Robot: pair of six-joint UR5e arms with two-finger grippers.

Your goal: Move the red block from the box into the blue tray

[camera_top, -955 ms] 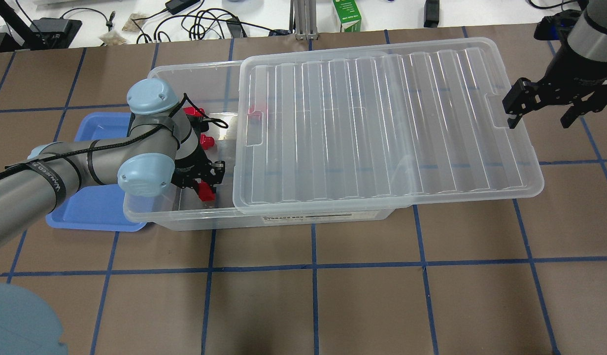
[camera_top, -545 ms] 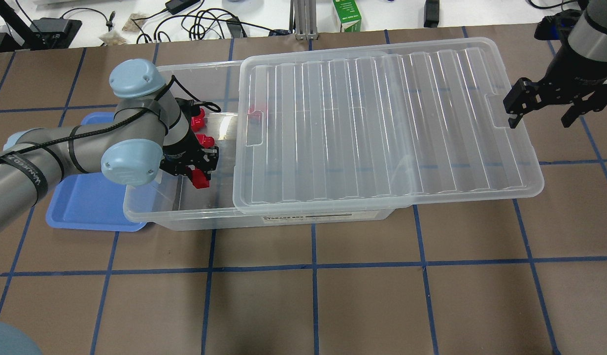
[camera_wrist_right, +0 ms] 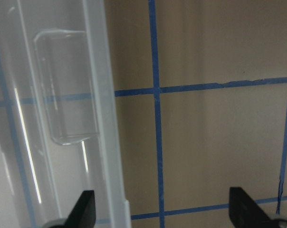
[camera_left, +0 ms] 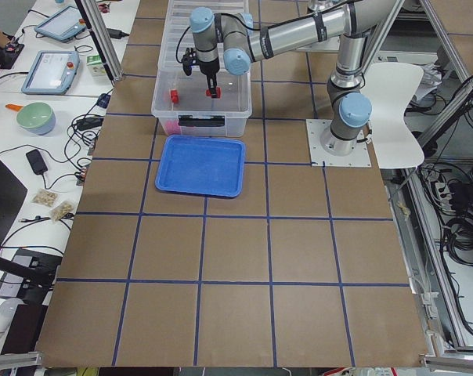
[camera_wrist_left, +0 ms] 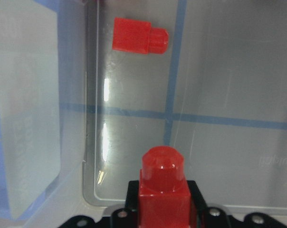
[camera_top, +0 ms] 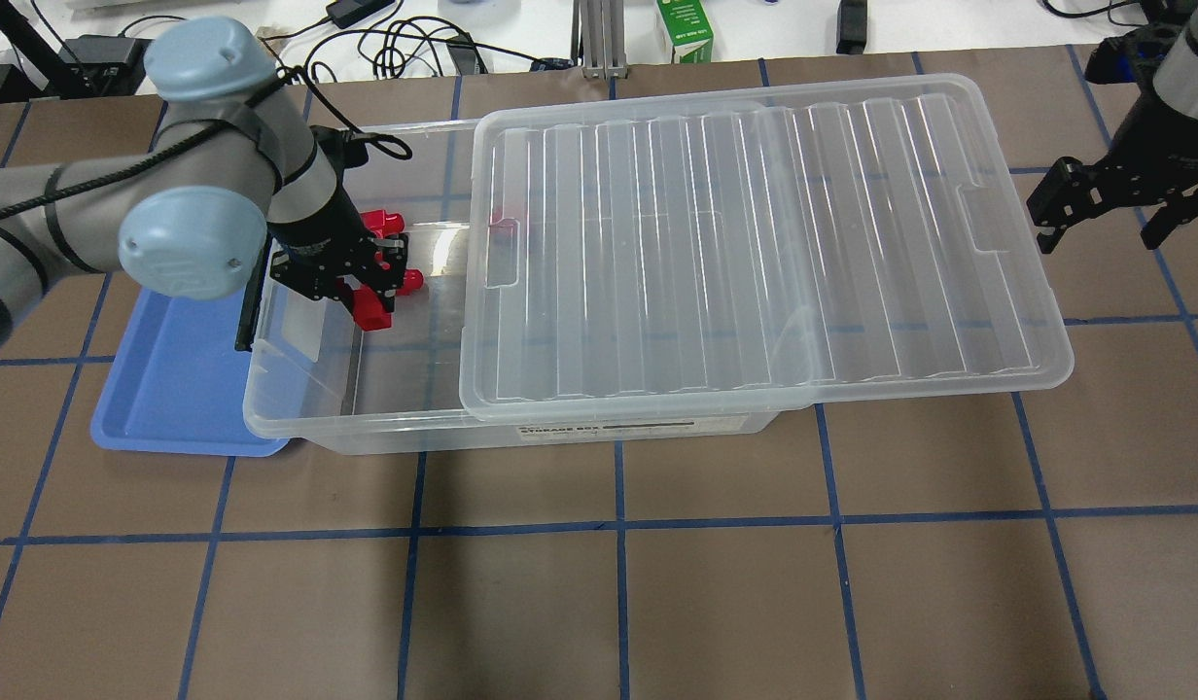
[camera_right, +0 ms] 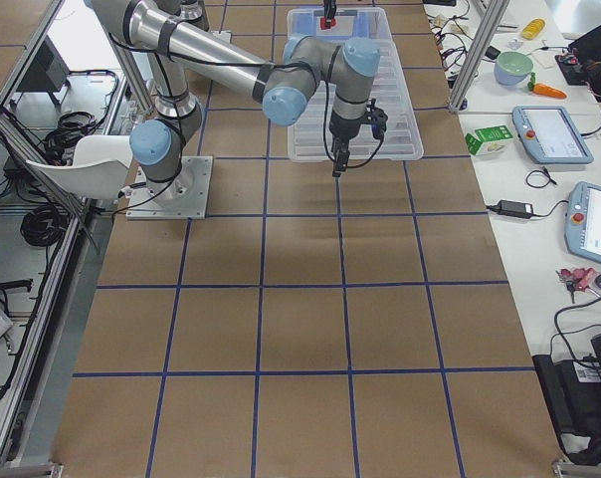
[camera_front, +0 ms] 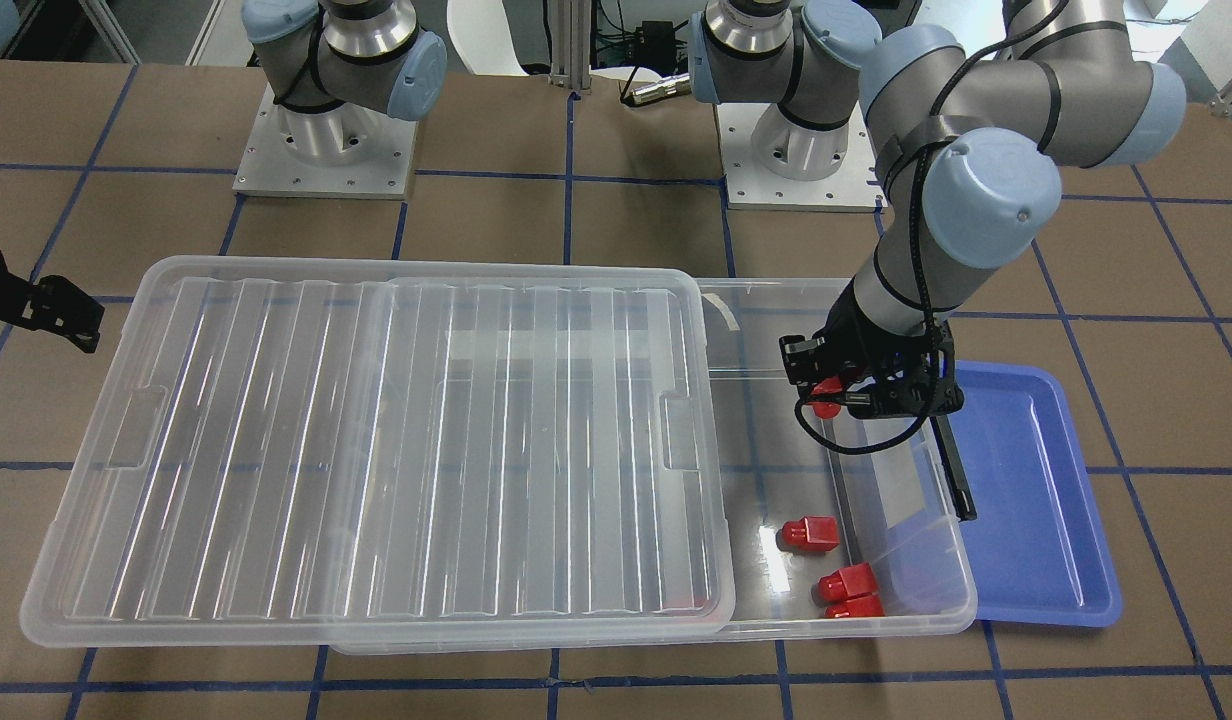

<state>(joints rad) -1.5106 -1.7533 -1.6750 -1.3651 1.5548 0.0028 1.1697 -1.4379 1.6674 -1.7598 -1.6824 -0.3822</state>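
Observation:
My left gripper (camera_top: 368, 309) is shut on a red block (camera_top: 371, 309) and holds it in the air over the open end of the clear box (camera_top: 366, 424); the front view (camera_front: 828, 404) and the left wrist view (camera_wrist_left: 162, 190) show the block too. Three more red blocks (camera_front: 809, 533) lie on the box floor. The ribbed lid (camera_top: 755, 243) sits shifted and covers most of the box. The blue tray (camera_top: 171, 389) lies just beyond the box's open end and holds nothing. My right gripper (camera_top: 1109, 219) is open and empty, past the lid's far end.
The box's black latch bar (camera_top: 249, 303) stands on the end wall between the held block and the tray. A green carton (camera_top: 685, 31) and cables lie on the white bench behind the table. The lid's edge shows in the right wrist view (camera_wrist_right: 105, 118).
My left gripper has risen with the red block and moved toward the box's far wall and the tray end. My right gripper has shifted slightly away from the lid.

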